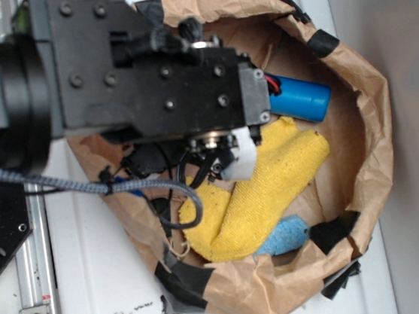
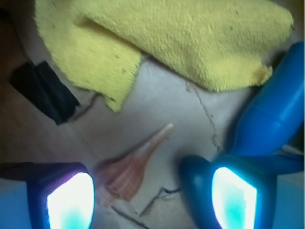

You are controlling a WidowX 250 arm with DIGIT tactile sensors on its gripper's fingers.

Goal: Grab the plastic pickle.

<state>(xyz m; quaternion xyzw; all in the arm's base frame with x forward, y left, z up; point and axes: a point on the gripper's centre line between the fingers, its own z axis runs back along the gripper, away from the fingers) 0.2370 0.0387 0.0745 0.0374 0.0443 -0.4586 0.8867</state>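
Inside a taped brown paper bag (image 1: 371, 146) on a white table (image 1: 103, 290), the open gripper (image 2: 152, 195) straddles a seashell (image 2: 128, 171), the pickle (image 2: 195, 183) touching one finger, beside a yellow cloth (image 2: 190, 43).

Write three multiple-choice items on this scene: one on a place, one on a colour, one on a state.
1. Where does the seashell lie?
A on the cloth; B between the gripper's fingers; C on the white table.
2. What colour is the cloth?
A red; B yellow; C white.
3. How does the gripper stand?
A open; B shut on the cloth; C shut on the seashell.

Answers:
1 B: the wrist view shows it in the gap between the two lit fingers.
2 B: it is plainly yellow in both views.
3 A: a wide gap separates the fingers, and nothing is clamped.
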